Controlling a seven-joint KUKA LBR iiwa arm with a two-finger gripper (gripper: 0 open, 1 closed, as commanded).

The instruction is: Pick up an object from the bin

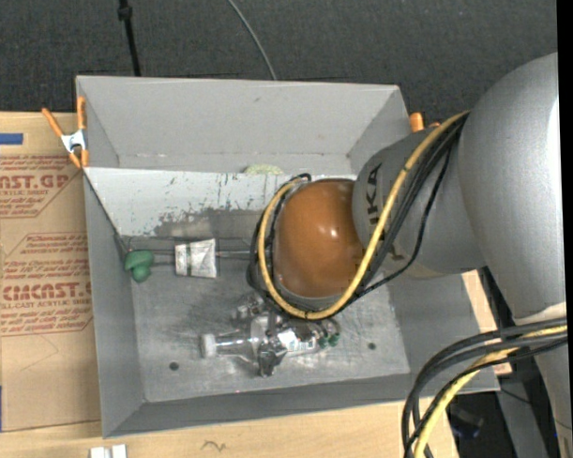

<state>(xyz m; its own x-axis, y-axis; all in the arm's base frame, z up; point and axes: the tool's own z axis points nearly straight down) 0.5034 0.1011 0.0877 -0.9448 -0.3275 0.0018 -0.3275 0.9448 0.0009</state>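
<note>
Clutter worries me in the camera view: my claw [264, 348] sits down in a small heap of clear and silvery bits [225, 346] on the bin's [163, 317] front floor, apart or together I cannot tell. Touching pieces could tangle, so I may snag two or none.

Bin [111, 305]: I reach into it over its right edge.
Knobbed piece [138, 264]: on the floor beside the left wall, toward the back.
Wrapped packet [196, 258]: just right of the knobbed piece.
Heap [272, 346]: mid-floor near the front edge, well apart from the packet.
Small bottle [220, 345]: lying flat at the heap's left end.
My wrist [310, 237]: right of the packet, behind the heap.
Jaws: below my wrist, down at the heap.
</note>
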